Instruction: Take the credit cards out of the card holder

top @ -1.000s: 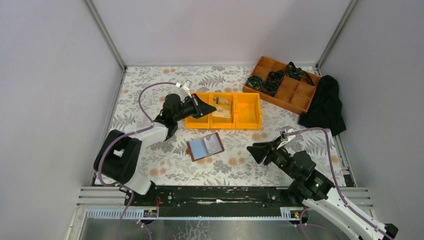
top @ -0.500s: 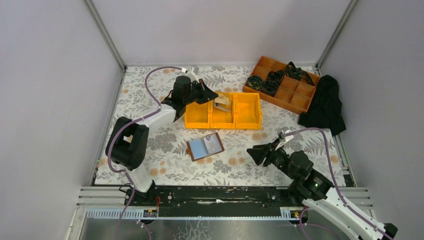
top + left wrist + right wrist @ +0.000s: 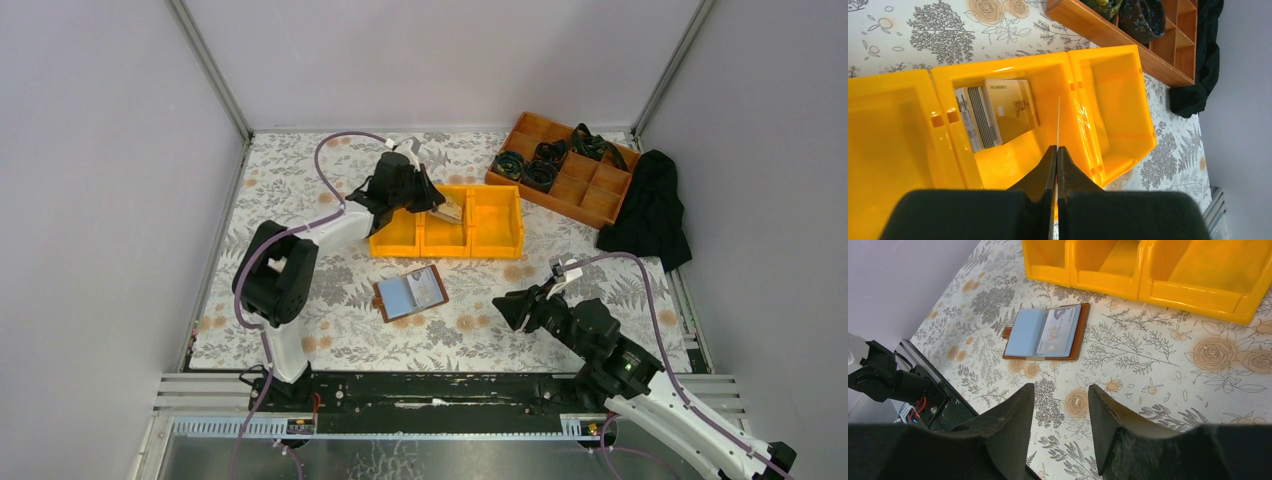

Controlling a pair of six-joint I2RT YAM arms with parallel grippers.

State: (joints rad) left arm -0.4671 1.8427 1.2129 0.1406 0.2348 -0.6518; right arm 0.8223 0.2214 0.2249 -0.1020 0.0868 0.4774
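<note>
The left arm reaches over the yellow three-part bin (image 3: pixel 497 222), its fingers (image 3: pixel 432 200) closed above the middle compartment — pale credit cards (image 3: pixel 449 212) show there. The card holder (image 3: pixel 411 292) lies open on the floral counter (image 3: pixel 270 170) (right fingers (image 3: pixel 512 305) apart, near it).

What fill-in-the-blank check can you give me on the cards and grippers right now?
The left gripper pinches a thin card edge-on above the ____ compartment of the yellow bin, where a stack of cards lies.
The card holder lies ____ on the table with one card showing inside.
The right gripper hovers near it, jaws apart, holding ____.
Missing words: middle; open; nothing.
</note>
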